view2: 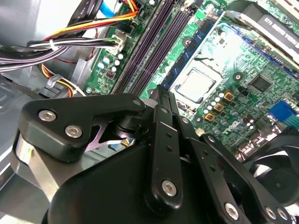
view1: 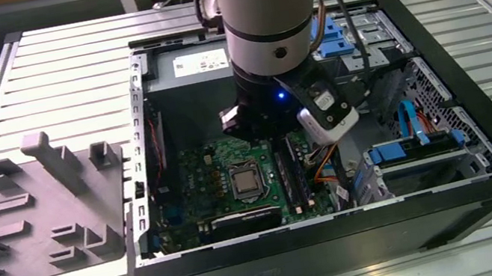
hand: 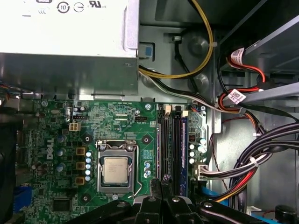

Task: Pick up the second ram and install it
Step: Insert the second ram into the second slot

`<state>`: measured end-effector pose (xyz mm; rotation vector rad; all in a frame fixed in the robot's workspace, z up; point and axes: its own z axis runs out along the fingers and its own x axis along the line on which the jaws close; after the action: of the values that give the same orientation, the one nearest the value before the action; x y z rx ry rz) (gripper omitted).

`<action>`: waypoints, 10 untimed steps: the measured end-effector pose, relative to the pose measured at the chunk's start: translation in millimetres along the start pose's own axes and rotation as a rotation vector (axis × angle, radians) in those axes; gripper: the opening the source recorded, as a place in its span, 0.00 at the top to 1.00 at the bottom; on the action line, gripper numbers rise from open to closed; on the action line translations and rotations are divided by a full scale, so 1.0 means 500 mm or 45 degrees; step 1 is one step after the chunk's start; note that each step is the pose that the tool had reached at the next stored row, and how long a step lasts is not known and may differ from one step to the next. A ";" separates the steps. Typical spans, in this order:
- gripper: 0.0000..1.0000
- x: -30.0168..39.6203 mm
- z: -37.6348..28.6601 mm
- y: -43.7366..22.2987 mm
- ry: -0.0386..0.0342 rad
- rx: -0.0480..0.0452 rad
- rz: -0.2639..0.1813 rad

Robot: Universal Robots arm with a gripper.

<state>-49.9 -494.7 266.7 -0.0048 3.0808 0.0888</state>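
Motherboard (hand: pixel 117 126) green, with a silver processor (hand: pixel 115 169) at its centre and dark memory slots (hand: pixel 170 140) beside a blue-edged strip. Cable bundle (hand: pixel 243 158) black, red, yellow and white; moulded tray (view1: pixel 42 219) grey, computer case (view1: pixel 345 238) black. Gripper (view2: pixel 161 100) black; ribbed bench (view1: pixel 62 72) pale silver.

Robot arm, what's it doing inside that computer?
The robot arm is reaching down into an open computer case. Its claw looks pinched shut on a slim dark stick seen edge-on, the second ram. It hangs just above the motherboard, beside the long memory slots. The grey tray sits outside the case.
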 end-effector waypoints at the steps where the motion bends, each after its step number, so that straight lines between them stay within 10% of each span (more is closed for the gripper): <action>1: 0.88 0.000 0.001 0.000 0.0000 0.000 0.000; 10: 0.88 0.000 0.005 0.000 0.0001 0.000 0.000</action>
<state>-49.8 -494.7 264.1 -0.0048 3.0808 0.0887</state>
